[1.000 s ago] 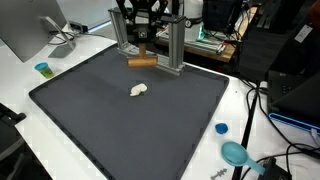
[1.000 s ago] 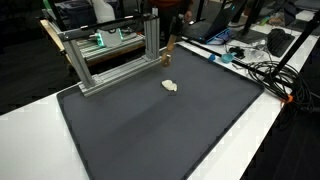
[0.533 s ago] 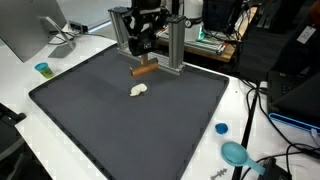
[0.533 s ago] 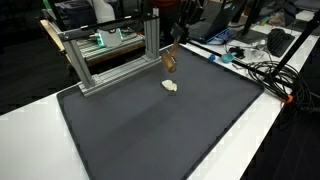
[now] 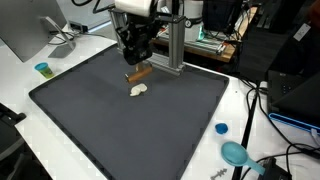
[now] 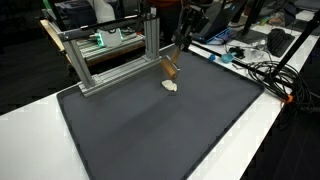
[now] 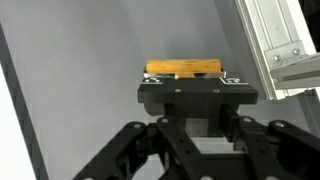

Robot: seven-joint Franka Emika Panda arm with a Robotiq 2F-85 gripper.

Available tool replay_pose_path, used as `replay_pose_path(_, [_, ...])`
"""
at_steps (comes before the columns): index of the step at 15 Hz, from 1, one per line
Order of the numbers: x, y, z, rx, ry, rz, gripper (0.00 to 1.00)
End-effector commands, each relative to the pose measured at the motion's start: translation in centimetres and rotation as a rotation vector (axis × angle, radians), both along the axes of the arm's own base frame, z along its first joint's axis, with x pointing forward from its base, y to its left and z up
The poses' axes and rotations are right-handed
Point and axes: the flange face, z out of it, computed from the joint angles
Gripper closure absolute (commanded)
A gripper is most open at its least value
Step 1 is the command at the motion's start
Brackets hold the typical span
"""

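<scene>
Dark mat (image 5: 120, 130) is being used as the work surface. A wooden roller (image 5: 140, 72) is being held clamped between the fingers of the gripper (image 5: 138, 67), raised just above a white lump (image 5: 139, 90), near the metal frame (image 5: 176, 42).

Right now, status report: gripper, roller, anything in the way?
Gripper shut on wooden roller. Roller held above dark mat, near metal frame. White lump on mat close beneath, apart from roller.
</scene>
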Motion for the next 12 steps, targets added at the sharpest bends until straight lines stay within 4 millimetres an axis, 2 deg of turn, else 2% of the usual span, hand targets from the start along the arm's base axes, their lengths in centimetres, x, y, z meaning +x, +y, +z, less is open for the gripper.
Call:
replay_pose_path(1, [-0.2,0.4,-1.7,-0.072,-0.009,-0.028,0.78])
replay_pose_path(6, [0.3,2.0,-4.7,-0.126,0.015,-0.003,0.78])
replay_pose_path(12, [1.3,4.2,-5.8,-0.202,0.018,0.093,0.78])
